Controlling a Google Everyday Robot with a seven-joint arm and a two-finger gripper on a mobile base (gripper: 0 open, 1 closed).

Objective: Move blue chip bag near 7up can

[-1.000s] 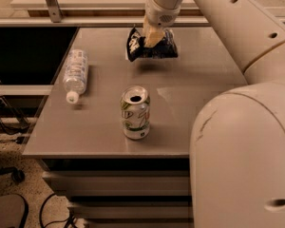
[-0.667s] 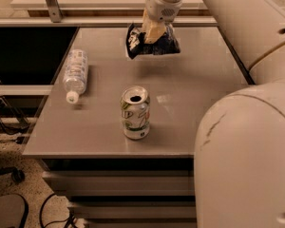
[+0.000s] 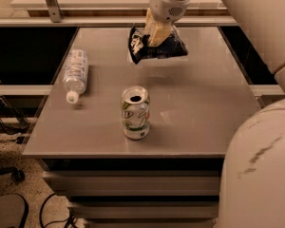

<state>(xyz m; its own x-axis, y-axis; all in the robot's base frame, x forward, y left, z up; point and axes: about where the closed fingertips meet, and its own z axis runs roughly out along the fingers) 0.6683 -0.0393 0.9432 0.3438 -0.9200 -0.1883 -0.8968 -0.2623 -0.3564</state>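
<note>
The blue chip bag (image 3: 154,47), dark navy foil with white lettering, hangs in the air over the far middle of the table, held from above. My gripper (image 3: 157,34) is shut on the bag's top, with its pale yellow fingers (image 3: 155,32) pinching the foil. The 7up can (image 3: 135,112), white-silver with green markings and an open silver top, stands upright near the table's front edge, well in front of and a little left of the bag.
A clear plastic water bottle (image 3: 74,73) with a white cap lies on its side at the table's left. The grey table (image 3: 204,108) has drawers below. My white arm fills the right side. A chair wheel and cables lie on the floor at left.
The gripper has lifted the chip bag off the table's far part and carried it up a little and slightly toward the can. The can and bottle have not moved.
</note>
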